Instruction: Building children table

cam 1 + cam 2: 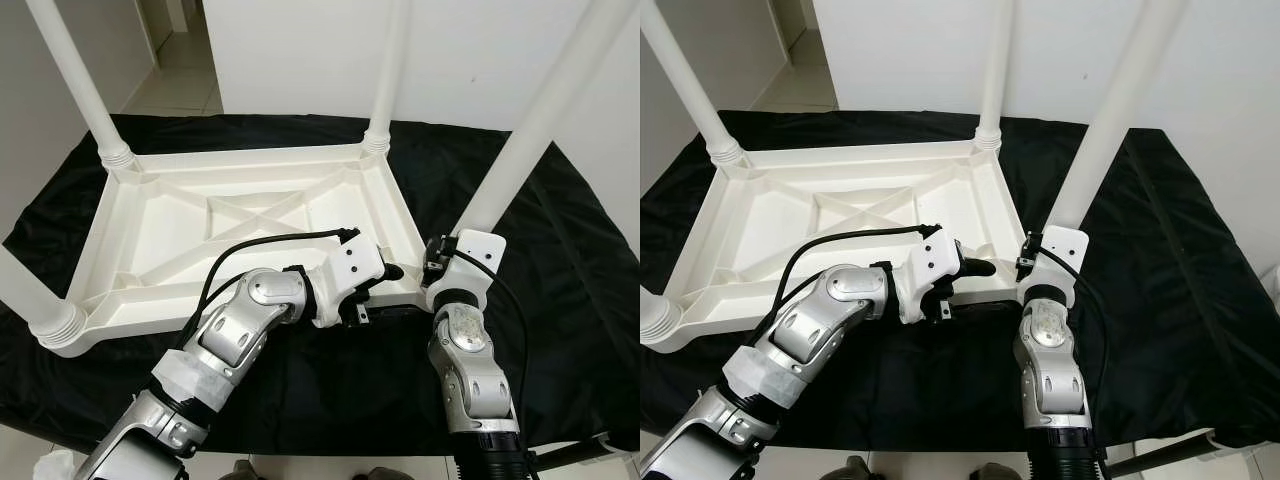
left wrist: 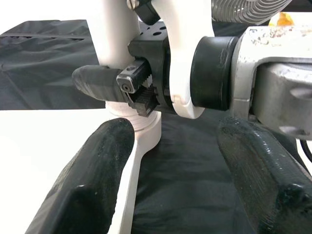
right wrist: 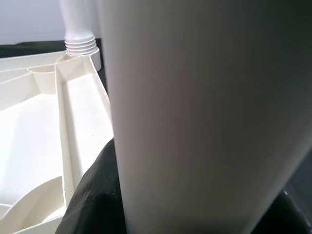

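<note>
The white children's table (image 1: 250, 215) lies upside down on a black cloth (image 1: 560, 250), legs up. At its near right corner, the right end effector (image 2: 117, 84) is closed around the base of that corner's leg (image 1: 525, 140). The left end effector (image 1: 385, 272) (fingers spread wide) sits just beside the same corner, straddling the table's edge.

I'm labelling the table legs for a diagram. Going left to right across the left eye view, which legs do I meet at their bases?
near-left leg → far-left leg → far-right leg → near-right leg, at whose base sits the right gripper.
</note>
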Available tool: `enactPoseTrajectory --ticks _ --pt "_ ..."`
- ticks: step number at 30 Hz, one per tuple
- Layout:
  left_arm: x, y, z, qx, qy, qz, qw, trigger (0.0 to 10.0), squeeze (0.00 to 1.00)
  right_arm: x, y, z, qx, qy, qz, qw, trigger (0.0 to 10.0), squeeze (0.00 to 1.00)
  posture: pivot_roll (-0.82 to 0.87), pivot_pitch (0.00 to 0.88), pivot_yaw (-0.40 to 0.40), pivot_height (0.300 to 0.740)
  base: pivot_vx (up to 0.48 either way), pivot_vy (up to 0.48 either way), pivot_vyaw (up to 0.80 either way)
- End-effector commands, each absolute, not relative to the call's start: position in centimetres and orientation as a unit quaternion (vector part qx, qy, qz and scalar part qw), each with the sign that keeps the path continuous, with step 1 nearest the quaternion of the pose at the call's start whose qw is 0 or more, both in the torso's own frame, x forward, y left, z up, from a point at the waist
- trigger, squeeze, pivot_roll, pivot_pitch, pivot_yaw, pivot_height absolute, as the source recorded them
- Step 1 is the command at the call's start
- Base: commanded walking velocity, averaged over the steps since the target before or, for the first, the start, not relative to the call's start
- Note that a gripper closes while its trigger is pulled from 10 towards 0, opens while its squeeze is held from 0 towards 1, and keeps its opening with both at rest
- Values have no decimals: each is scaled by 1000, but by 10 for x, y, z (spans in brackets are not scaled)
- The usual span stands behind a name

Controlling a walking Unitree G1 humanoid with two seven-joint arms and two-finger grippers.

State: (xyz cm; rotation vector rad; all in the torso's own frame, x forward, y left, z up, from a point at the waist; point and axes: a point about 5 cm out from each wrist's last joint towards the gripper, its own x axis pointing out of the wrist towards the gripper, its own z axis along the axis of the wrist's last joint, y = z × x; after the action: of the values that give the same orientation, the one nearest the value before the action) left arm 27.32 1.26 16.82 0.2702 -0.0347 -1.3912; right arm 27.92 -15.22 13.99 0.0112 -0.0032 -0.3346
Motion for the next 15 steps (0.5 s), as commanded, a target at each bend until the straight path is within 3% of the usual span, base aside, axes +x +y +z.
enactPoseTrajectory --ticks 1,6,7,8,9,15 --pt "270 12 167 127 -14 -647 752 10000 0 273 -147 120 33 50 -193 979 10000 0 -53 0 1 740 0 0 0" --pt "269 10 167 127 -15 -650 749 10000 0 274 -146 124 34 42 -184 981 10000 0 -53 0 -1 740 0 0 0" --pt "269 10 167 128 -15 -650 749 10000 0 274 -146 125 33 40 -183 982 10000 918 -52 0 -1 740 0 0 0" --pt "269 11 167 129 -15 -650 749 10000 0 274 -146 125 36 38 -180 982 10000 918 -51 0 -1 740 0 0 0" --pt "270 11 167 129 -15 -649 749 10000 0 274 -145 125 40 35 -174 983 10000 1000 -50 0 0 740 0 0 0" --pt "269 11 167 129 -16 -650 749 10000 0 272 -142 127 45 24 -127 991 10000 1000 -55 0 1 740 0 0 0"
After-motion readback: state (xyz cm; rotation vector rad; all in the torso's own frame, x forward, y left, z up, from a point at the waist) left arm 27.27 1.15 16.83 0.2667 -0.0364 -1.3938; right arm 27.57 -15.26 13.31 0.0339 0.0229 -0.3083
